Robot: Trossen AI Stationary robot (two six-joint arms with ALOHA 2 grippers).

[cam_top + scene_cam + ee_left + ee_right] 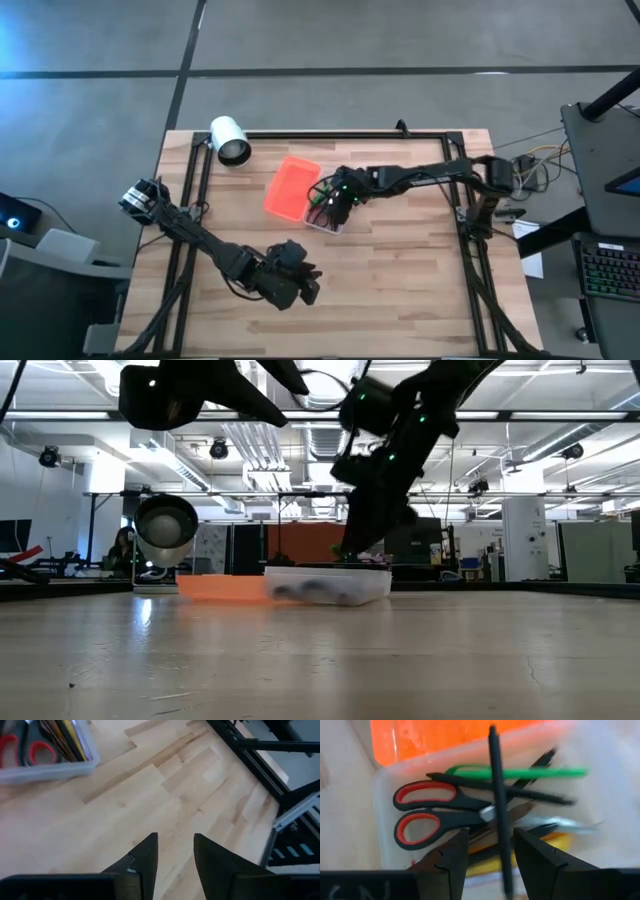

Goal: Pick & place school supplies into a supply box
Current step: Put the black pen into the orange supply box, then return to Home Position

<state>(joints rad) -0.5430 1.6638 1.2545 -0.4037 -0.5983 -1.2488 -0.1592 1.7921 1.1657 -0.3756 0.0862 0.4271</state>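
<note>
The supply box lies open near the table's middle, its clear tray (322,213) beside its orange lid (292,187). In the tray (385,850) lie red-handled scissors (425,815), a green pen (530,771), something yellow (555,842) and several dark pens. My right gripper (491,845) hovers over the tray, pointing down, fingers open. A thin dark pen (497,805) lies crosswise over the other supplies; it passes between the fingers, apart from both. My left gripper (175,845) is open and empty above bare wood near the table's front (305,285).
A white cylinder (230,140) lies at the table's far left corner. A black frame (340,133) runs along the table's edges. Bare wood lies right of and in front of the tray (400,270). A person sits far off in the room (122,550).
</note>
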